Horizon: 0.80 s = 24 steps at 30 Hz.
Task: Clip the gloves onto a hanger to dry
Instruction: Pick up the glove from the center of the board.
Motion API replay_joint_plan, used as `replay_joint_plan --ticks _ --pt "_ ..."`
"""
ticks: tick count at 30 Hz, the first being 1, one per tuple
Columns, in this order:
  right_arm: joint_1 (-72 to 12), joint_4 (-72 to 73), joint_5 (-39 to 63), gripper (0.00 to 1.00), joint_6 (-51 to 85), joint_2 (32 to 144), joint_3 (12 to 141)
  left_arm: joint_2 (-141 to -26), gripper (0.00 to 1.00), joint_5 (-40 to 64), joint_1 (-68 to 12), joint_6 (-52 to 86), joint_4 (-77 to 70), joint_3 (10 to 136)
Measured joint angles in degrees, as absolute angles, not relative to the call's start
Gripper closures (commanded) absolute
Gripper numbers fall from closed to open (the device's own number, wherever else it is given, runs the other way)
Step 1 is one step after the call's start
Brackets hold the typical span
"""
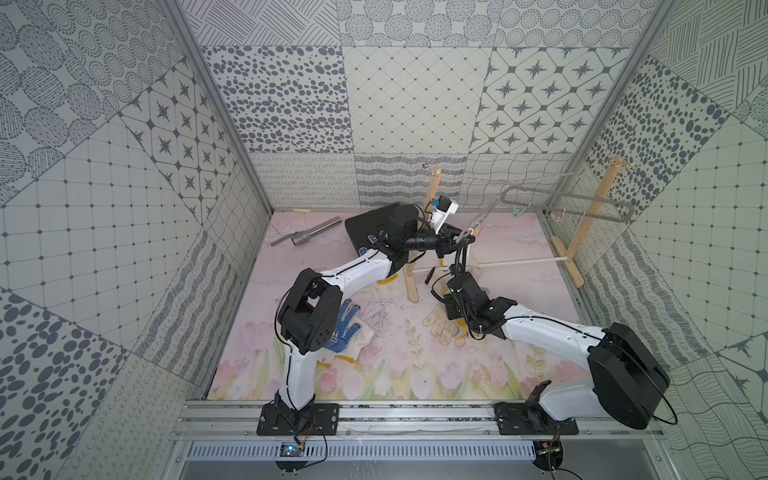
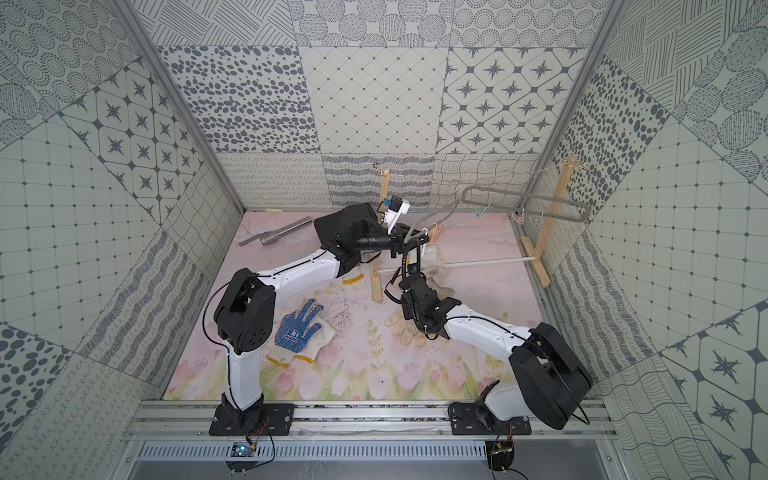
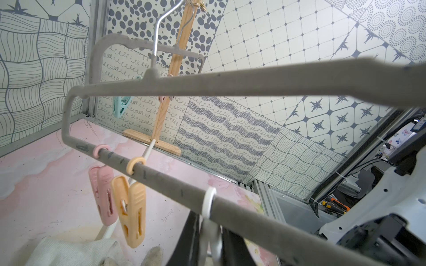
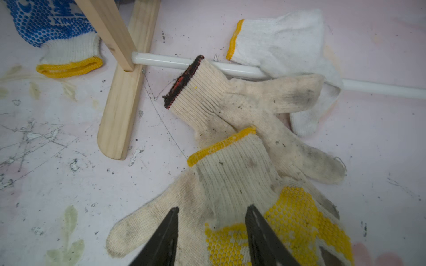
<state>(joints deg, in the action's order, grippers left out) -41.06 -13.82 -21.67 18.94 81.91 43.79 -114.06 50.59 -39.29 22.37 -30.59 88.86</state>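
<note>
The grey hanger (image 3: 230,85) hangs from the string by its thin metal hook, and its loops reach across the back right in a top view (image 1: 582,199). My left gripper (image 3: 211,228) is shut on a white peg (image 3: 208,207) hanging from the hanger's lower bar; it shows in a top view (image 1: 463,239). Pink (image 3: 101,195), orange (image 3: 131,207) and mint (image 3: 121,104) pegs hang further along. My right gripper (image 4: 213,207) is open well above a yellow-dotted glove (image 4: 230,184). A black-cuffed cream glove (image 4: 253,110), a white glove (image 4: 281,39) and a blue-dotted glove (image 4: 53,25) lie nearby.
Two wooden posts (image 1: 432,191) (image 1: 598,203) joined by string stand on feet linked by a white rod (image 1: 519,262). A metal pipe (image 1: 316,232) and a black object (image 1: 365,232) lie at the back left. Another blue-dotted glove (image 2: 299,328) lies at the front left.
</note>
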Motion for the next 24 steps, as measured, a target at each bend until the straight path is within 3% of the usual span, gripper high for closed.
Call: replay_joint_plan --ticks 14,24 --pt "-42.04 -16.21 -26.13 0.49 14.76 90.56 49.08 -113.54 1.00 49.93 -38.89 21.65 -29.34 88.71" --pt "-42.44 -17.61 -27.38 0.59 14.98 93.27 50.30 -113.54 1.00 49.19 -38.89 20.82 -28.95 88.71"
